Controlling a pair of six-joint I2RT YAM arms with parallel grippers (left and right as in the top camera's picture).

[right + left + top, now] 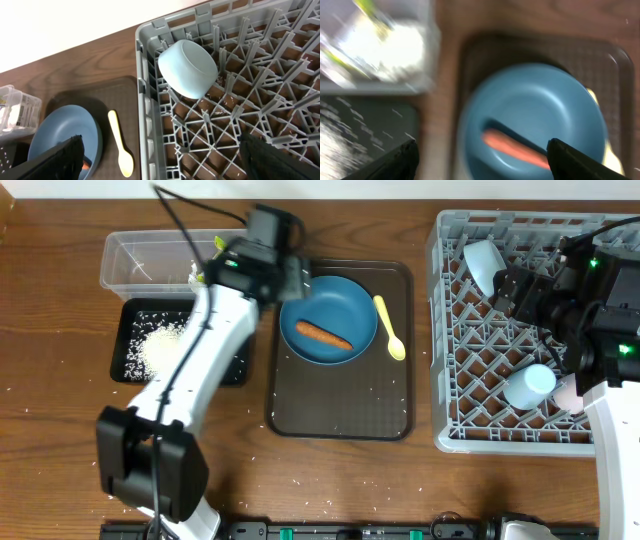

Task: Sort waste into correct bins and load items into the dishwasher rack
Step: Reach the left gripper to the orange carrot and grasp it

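An orange carrot (323, 336) lies in the dark-blue dish (345, 305) on the brown tray. My left gripper (297, 280) hangs open over the dish's left edge. In the blurred left wrist view the carrot (512, 146) shows between its fingers (402, 160), not touching them. White tissue (395, 45) and a green-and-white wrapper (372, 12) lie in the clear tub (125, 242). Rice (160, 345) fills the black tray (225, 360). The yellow spoon (390, 328) lies right of the dish. My right gripper (165, 160) is open over the rack, near the white bowl (190, 67).
A light-blue cup (528, 385) and a pink cup (567, 392) stand in the rack's front right part. The brown serving tray (340, 400) sits between the bins and the rack. Loose rice grains (300, 470) dot the wooden table in front.
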